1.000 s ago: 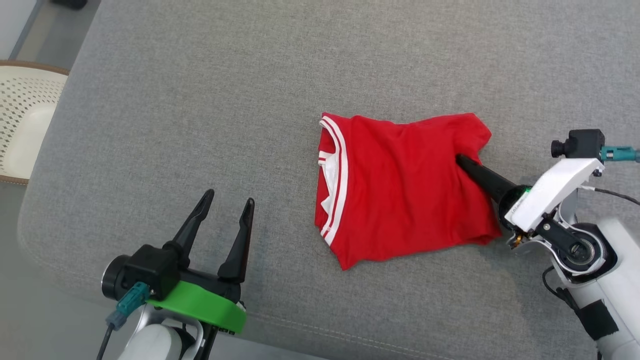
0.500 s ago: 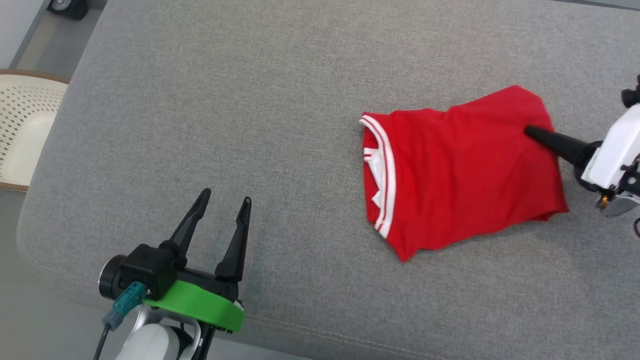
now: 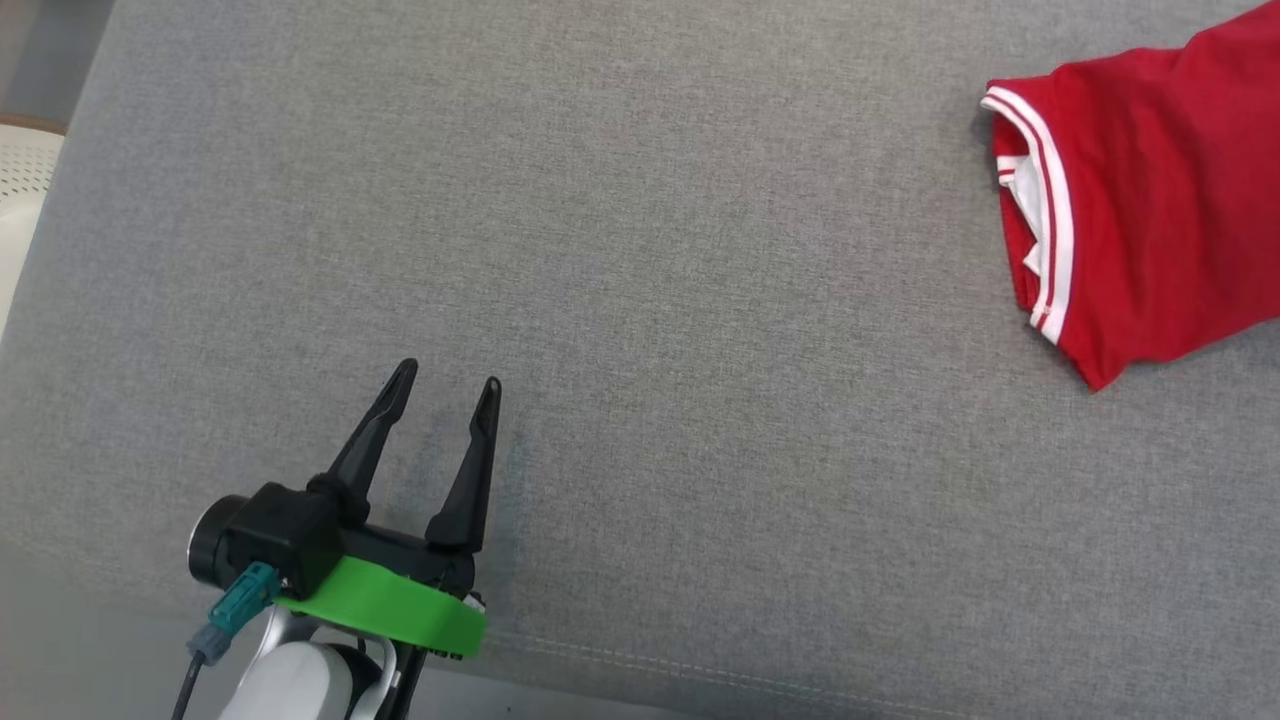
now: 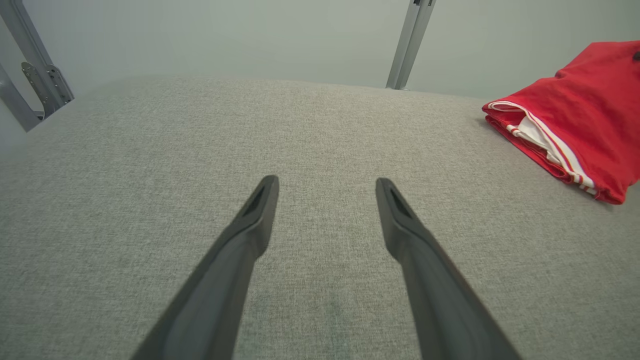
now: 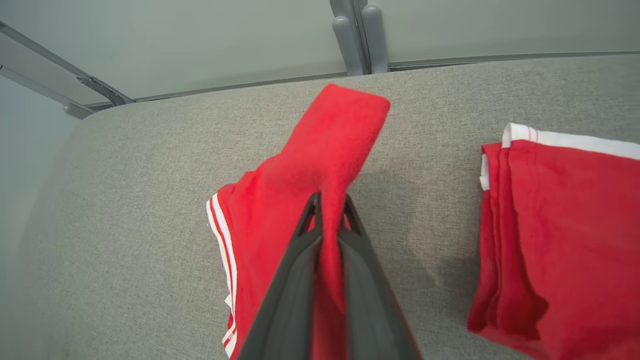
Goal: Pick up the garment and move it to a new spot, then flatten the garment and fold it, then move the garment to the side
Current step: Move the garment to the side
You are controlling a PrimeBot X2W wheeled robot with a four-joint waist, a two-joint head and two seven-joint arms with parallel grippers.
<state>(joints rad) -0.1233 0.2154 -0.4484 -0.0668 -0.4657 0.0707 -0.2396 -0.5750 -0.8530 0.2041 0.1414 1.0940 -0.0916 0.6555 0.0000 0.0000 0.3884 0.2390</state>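
The garment (image 3: 1150, 200) is a red shirt with white-striped trim, folded on the grey cushion at the head view's upper right and cut off by that view's right edge. In the right wrist view my right gripper (image 5: 330, 202) is shut on a fold of the garment (image 5: 300, 190), which rises between the fingers. My left gripper (image 3: 447, 375) stands open at the lower left, far from the garment, with nothing between its fingers. From the left wrist, the left gripper (image 4: 326, 181) points over bare cushion and the garment (image 4: 575, 125) lies at the right.
The grey fabric cushion (image 3: 640, 300) has a stitched front edge (image 3: 700, 670) near my left arm. A pale perforated basket (image 3: 20, 170) sits off its left end. A second folded red piece (image 5: 560, 240) lies right of the held one. Metal frame posts (image 5: 357, 35) stand behind.
The right gripper has dragged the garment far to the right, past the head view's right edge. The camera has shifted a little. The left gripper has stayed put and open.
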